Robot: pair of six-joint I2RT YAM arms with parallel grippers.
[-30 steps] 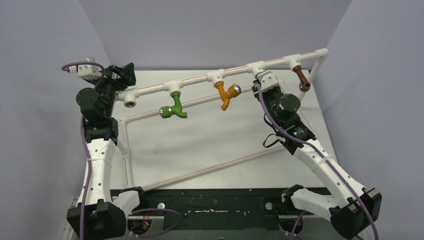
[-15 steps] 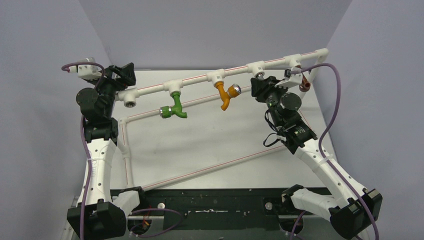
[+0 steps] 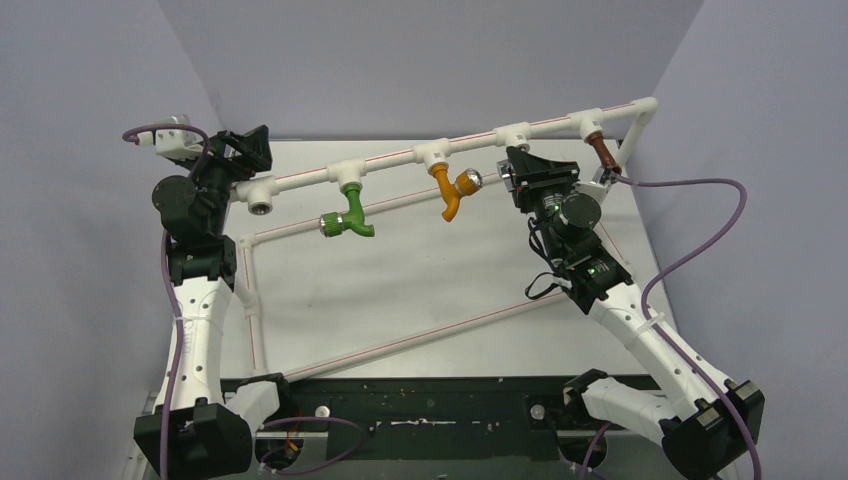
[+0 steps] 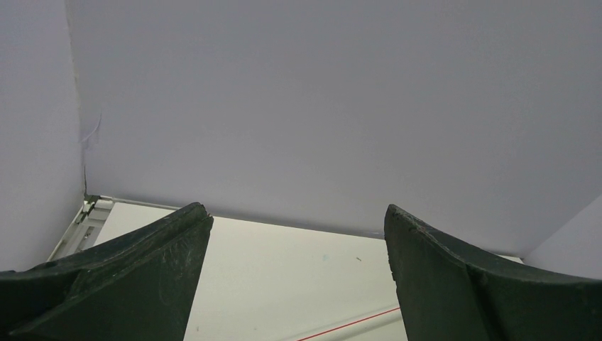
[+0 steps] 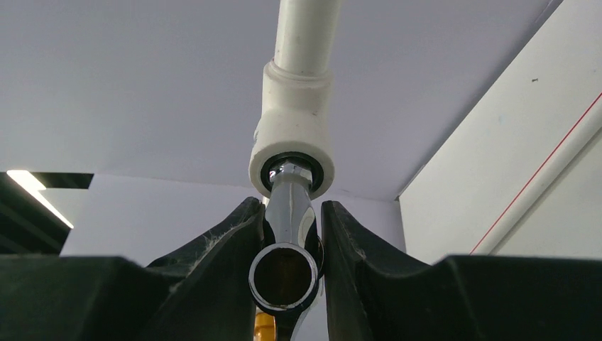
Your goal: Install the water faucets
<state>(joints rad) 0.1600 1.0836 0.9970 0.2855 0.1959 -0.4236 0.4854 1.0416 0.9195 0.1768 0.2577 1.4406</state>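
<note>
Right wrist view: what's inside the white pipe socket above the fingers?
The chrome faucet has its stem sitting in the white socket, and the right gripper is shut on the faucet. The socket's rim hides how deep the stem goes.

faucet point(image 5: 287, 206) in pipe fitting point(image 5: 292, 128) | between right jaws | end tap point(image 3: 603, 153) to right

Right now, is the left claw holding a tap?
No, the left gripper stands wide open with nothing between its fingers.

R pincer point(image 3: 522, 172), clamped on small shiny chrome metal tap point(image 5: 287, 213) at white plastic tee fitting point(image 5: 292, 135), has rolled about its wrist; its purple cable point(image 3: 680, 181) swung out in wide loop beyond bench point(image 3: 400, 290) right edge.
</note>
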